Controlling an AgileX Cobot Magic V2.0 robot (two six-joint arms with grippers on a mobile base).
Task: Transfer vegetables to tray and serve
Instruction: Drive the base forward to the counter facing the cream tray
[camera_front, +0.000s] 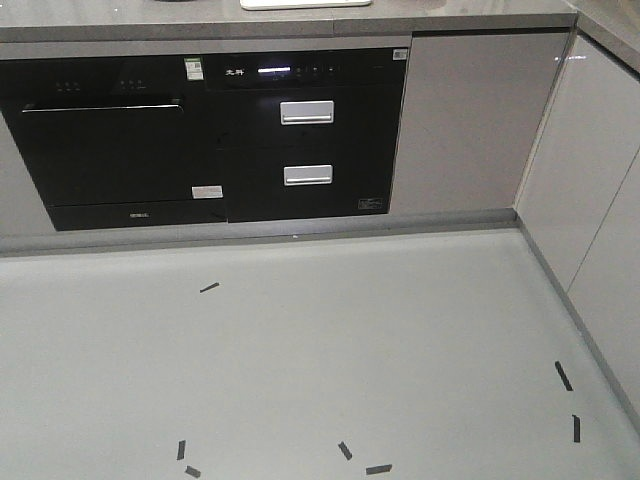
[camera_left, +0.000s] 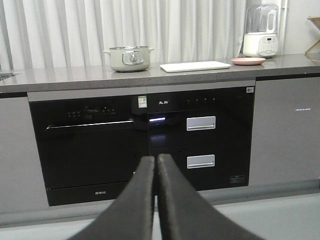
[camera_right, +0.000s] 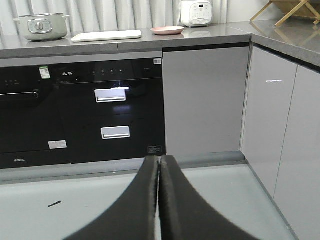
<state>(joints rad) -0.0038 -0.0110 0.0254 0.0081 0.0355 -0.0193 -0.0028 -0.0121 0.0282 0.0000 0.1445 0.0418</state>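
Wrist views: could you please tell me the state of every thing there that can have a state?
Left arm's black fingers: shut, holding nothing.
Right arm's black fingers: shut, holding nothing.
Pale green round pot: lid on.
Cream-white rectangular plastic tray: flat on the counter, nothing seen on it.
Black oven door: shut.
Upper black drawer with silver handle: shut.
Lower black drawer: shut.
Small display strip: lit.

On the counter (camera_left: 65, 77), the pot (camera_left: 128, 58) stands left of the tray (camera_left: 195, 66). The plate (camera_left: 248, 61) lies just right of the tray, and the appliance (camera_left: 261, 31) stands behind the plate near the back edge. Under the counter, the oven (camera_left: 87, 145) sits left of the drawer unit (camera_left: 200, 140).
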